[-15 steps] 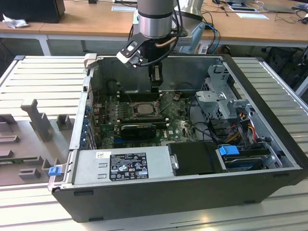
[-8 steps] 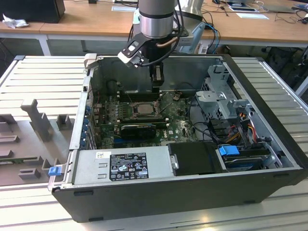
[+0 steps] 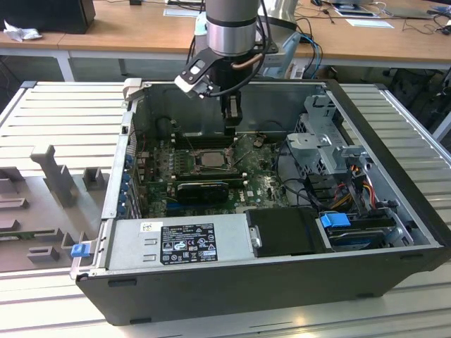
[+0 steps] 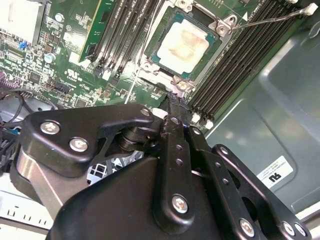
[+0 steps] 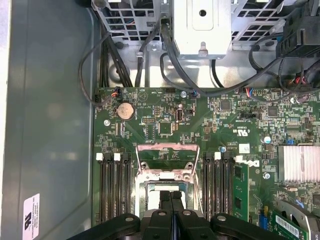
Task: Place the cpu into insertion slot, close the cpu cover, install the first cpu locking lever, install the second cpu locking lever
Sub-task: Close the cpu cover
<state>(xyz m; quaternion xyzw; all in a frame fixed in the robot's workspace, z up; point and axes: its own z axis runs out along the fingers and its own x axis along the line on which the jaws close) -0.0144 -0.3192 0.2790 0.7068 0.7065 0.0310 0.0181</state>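
The cpu (image 4: pixel 182 42), a pale square chip, lies flat in the insertion slot (image 4: pixel 161 26) on the green board, and I also see the cpu (image 3: pixel 208 159) in the exterior view. The cpu cover (image 5: pixel 166 148), a silvery frame, stands tipped open at the socket's far edge. A thin wire locking lever (image 4: pixel 270 20) sticks out free beside the socket. My gripper (image 5: pixel 171 199) hangs just above the socket with its black fingers pressed together and nothing between them. In the exterior view the gripper (image 3: pixel 231 125) sits inside the case, behind the socket.
The open computer case (image 3: pixel 394 176) surrounds the board. Black memory slots (image 5: pixel 114 185) flank the socket on both sides. A long black card (image 3: pixel 203 190), a drive cage (image 3: pixel 324 151), loose cables (image 5: pixel 170 55) and the power supply (image 3: pixel 180 239) crowd the rest.
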